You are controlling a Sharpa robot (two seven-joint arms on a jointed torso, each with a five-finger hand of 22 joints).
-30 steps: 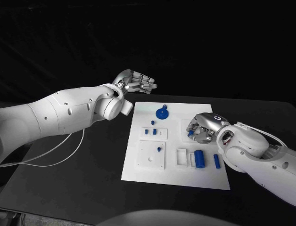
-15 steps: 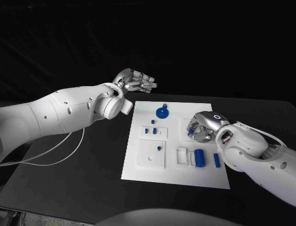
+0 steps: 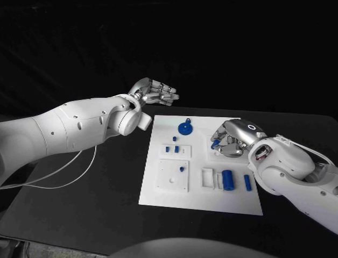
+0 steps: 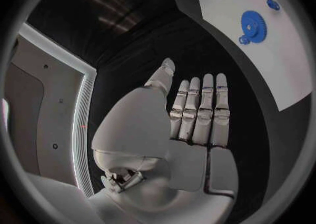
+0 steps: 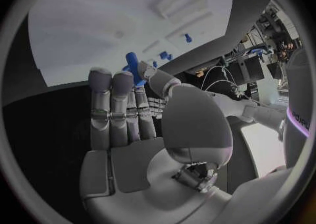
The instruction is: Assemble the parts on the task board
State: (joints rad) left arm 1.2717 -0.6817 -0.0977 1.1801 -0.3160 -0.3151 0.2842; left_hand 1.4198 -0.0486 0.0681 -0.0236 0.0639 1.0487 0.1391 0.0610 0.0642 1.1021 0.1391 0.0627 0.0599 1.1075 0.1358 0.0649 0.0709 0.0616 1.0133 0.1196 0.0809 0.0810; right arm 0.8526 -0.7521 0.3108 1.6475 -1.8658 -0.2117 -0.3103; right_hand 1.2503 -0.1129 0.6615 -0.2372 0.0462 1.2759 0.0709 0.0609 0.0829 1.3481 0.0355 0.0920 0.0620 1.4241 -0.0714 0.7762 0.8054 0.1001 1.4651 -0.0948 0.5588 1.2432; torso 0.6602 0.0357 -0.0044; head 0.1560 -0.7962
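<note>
Right hand (image 3: 230, 144) pinches a small blue part (image 5: 134, 67) over the task board (image 3: 204, 201) for insertion; left hand (image 3: 155, 94) idles empty, fingers straight, off the board's far-left corner.

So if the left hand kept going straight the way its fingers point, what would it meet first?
Probably bare black table: the left hand is held open in the air beside the task board, fingers aimed past its edge. Depth is unclear.

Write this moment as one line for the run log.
left hand: open, off board | right hand: pinching blue part above task board
</note>
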